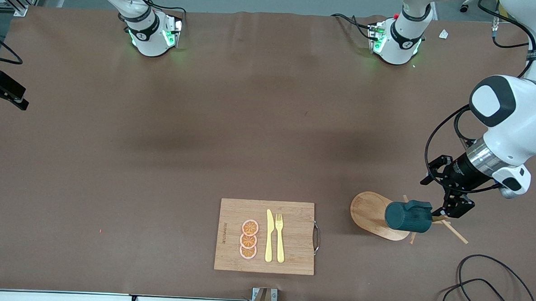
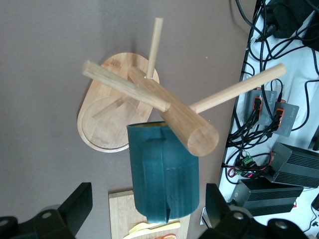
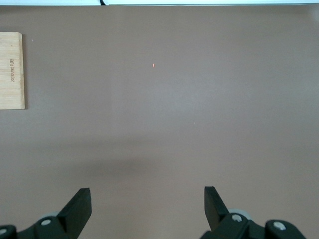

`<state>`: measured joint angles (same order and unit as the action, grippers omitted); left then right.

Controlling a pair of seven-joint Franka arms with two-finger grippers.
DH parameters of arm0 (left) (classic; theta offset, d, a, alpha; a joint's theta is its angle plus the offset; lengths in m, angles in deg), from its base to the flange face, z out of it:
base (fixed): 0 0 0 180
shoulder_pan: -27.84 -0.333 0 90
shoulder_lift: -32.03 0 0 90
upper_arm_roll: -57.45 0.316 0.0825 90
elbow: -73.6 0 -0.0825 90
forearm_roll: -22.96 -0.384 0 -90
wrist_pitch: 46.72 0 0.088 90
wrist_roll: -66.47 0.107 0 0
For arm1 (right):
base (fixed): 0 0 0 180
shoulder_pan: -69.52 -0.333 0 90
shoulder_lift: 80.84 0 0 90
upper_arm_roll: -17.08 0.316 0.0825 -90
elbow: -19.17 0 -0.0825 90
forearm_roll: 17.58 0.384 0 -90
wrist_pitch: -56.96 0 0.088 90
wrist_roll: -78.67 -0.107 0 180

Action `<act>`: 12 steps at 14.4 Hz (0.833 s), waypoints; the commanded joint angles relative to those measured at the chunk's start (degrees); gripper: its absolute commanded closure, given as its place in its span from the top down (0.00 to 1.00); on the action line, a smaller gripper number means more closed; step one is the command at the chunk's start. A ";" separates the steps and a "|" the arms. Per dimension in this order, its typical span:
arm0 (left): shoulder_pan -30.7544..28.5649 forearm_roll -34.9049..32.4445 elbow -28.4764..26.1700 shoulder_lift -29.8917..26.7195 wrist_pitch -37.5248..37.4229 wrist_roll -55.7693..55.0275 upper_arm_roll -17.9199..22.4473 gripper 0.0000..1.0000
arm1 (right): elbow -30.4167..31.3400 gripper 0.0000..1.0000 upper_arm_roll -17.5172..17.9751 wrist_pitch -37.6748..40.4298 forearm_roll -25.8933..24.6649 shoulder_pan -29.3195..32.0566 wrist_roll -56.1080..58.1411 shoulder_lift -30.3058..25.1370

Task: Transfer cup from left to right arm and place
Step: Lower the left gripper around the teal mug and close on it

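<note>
While the cup (image 1: 408, 216) hangs untouched on the peg rack (image 1: 378, 215), the left end effector (image 1: 451, 208) hovers wide beside it; the right end effector (image 3: 147, 211) waits, wide, over bare surface (image 1: 160, 141). Everything remains.

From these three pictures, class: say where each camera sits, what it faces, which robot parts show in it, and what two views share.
Front view: high across the table, facing both bases; the left gripper, open, sits beside the cup hung on the peg rack.
Left wrist view: on the left arm, facing cup and rack; its fingers show.
Right wrist view: on the waiting right arm, facing the bare table; the open right gripper shows.
Shared: cutting board.
</note>
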<state>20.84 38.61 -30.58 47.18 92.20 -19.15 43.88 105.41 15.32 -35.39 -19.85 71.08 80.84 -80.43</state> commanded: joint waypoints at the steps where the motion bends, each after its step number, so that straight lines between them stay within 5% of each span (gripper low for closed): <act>1: 0.05 1.23 0.29 2.33 3.46 -0.25 -1.11 1.00 | 1.48 1.00 0.00 -0.55 -0.72 0.12 0.56 -1.28; 12: 1.29 0.70 5.57 9.02 4.97 0.28 -1.37 1.00 | 1.48 1.00 -0.09 -0.20 -0.72 0.47 0.56 -1.28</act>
<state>21.68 38.63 -26.46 55.09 97.01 -19.13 42.69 105.42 14.99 -35.35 -19.85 71.18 80.84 -80.43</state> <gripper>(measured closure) 0.000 0.000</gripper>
